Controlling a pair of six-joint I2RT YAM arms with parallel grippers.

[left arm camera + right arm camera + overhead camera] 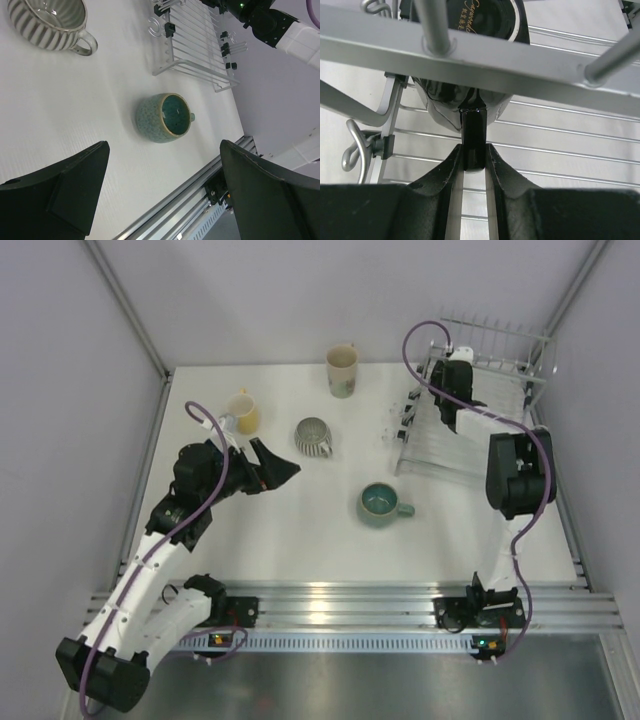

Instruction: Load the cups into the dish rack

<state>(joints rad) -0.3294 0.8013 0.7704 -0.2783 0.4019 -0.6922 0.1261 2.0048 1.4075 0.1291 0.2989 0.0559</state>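
My right gripper [474, 159] is shut on the handle of a black mug [470, 30] and holds it inside the dish rack [470, 405], under one of the rack's bars. In the top view the right gripper [452, 375] is over the rack. My left gripper [285, 468] is open and empty, left of centre. A teal-green mug [380, 504] stands ahead of it and also shows in the left wrist view [164, 117]. A grey ribbed mug [314, 436], a yellow mug [243, 413] and a tall cream mug [342, 370] stand on the table.
The dish rack's near end [200, 45] shows in the left wrist view, with the right arm [270, 22] above it. Aluminium rails [340, 605] run along the near table edge. Frame posts and grey walls bound the table.
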